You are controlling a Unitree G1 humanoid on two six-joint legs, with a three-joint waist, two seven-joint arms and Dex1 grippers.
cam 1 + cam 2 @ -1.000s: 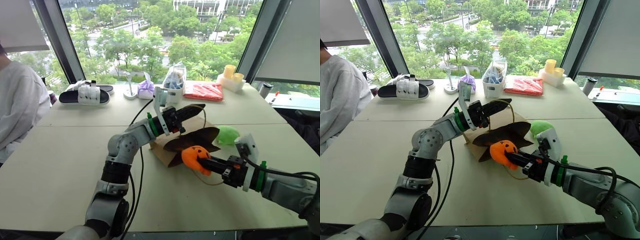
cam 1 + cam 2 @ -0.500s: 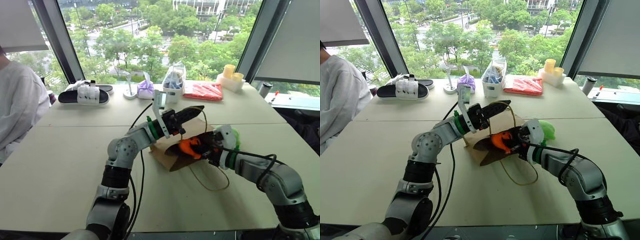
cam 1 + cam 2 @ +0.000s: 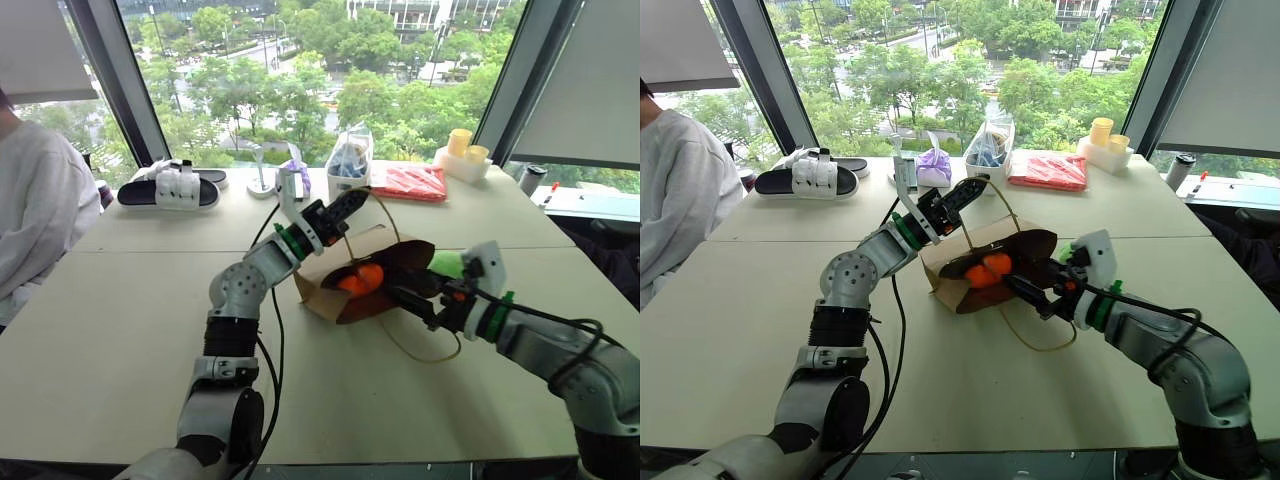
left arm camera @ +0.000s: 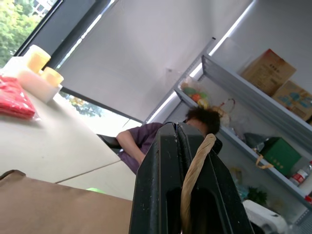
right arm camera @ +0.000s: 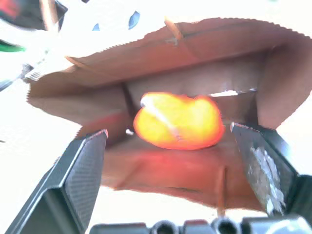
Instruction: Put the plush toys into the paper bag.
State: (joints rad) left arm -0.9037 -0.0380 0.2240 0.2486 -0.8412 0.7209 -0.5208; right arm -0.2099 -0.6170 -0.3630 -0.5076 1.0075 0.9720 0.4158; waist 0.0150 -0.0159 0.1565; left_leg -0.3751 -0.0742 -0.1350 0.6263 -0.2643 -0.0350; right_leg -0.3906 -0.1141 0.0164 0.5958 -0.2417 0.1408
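Observation:
The brown paper bag (image 3: 335, 285) lies on its side on the table, its mouth turned toward my right arm. My left gripper (image 3: 345, 205) is shut on the bag's upper rope handle (image 4: 195, 170) and holds the mouth up. The orange plush toy (image 5: 178, 122) rests inside the bag, free of any grip. Just outside the mouth, my right gripper (image 3: 410, 297) is open, its fingers (image 5: 83, 165) spread to either side of the toy without touching it. The green plush toy (image 3: 447, 263) sits on the table behind my right wrist, partly hidden.
The bag's lower rope handle (image 3: 420, 350) loops loose on the table. Along the window stand black-and-white sandals (image 3: 170, 188), a purple pouch (image 3: 292, 178), a clear plastic bag (image 3: 348, 160), a red packet (image 3: 407, 182) and yellow cups (image 3: 460, 150). A person in white (image 3: 35, 210) sits at the left.
My right gripper carried the orange toy into the bag's mouth, opened and drew back slightly; the toy stays inside. My left gripper shifted away with the handle.

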